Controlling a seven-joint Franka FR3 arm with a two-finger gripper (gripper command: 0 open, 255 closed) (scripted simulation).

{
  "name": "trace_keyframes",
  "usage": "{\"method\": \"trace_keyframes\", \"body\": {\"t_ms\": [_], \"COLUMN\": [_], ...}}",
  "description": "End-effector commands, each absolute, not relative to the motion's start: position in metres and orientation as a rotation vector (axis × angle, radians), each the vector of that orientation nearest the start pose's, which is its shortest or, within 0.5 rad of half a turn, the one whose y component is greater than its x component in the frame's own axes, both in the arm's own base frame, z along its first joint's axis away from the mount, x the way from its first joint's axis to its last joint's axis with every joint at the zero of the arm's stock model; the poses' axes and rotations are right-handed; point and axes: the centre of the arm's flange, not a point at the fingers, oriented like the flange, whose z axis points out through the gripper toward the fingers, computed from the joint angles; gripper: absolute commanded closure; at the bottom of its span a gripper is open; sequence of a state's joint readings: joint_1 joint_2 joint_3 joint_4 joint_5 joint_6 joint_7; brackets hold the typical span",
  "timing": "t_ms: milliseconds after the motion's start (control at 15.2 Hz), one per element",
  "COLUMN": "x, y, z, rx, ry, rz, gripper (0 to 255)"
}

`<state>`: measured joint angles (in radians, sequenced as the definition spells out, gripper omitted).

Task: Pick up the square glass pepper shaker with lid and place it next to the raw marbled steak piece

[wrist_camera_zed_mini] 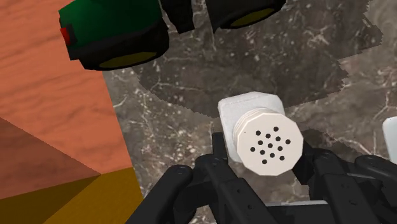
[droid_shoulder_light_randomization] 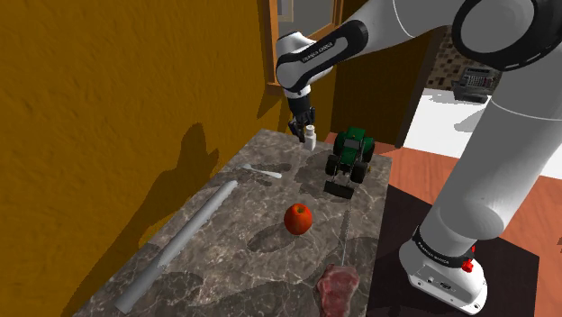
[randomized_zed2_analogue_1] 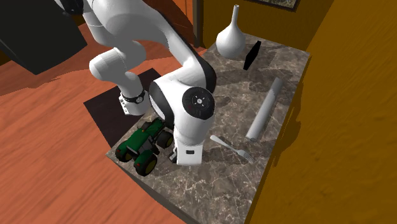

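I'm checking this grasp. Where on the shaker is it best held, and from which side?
Grip the shaker by its square body's two flat opposite sides, just under the round lid, coming down from above. It is upright with the lid facing the claw, and flat walls suit parallel fingers. The claw is shut on it so.

Home kitchen corner: marbled counter (droid_shoulder_light_randomization: pixel 225 257), ochre walls (droid_shoulder_light_randomization: pixel 108 90), wooden floor (randomized_zed2_analogue_1: pixel 44 165); vase (randomized_zed2_analogue_1: pixel 230 39), fork (randomized_zed2_analogue_1: pixel 230 146), apple (droid_shoulder_light_randomization: pixel 298 218), toy tractor (droid_shoulder_light_randomization: pixel 351 153).

White arm (droid_shoulder_light_randomization: pixel 504 162) stretched forward, wrist pointing down, end effector (droid_shoulder_light_randomization: pixel 303 129) clamped on a white lidded shaker (droid_shoulder_light_randomization: pixel 310 137)
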<state>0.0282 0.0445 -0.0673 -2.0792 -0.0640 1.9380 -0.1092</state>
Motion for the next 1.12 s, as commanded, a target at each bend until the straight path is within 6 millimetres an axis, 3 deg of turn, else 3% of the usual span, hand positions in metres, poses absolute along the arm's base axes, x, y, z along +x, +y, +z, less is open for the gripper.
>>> {"method": "trace_keyframes", "body": {"t_ms": [0, 1056], "x": [0.532, 0.532], "y": [-0.026, -0.026], "z": [0.403, 0.488], "rx": [-3.170, -3.170], "ry": [-0.156, -0.156], "rz": [0.302, 0.302], "gripper": [255, 255]}}
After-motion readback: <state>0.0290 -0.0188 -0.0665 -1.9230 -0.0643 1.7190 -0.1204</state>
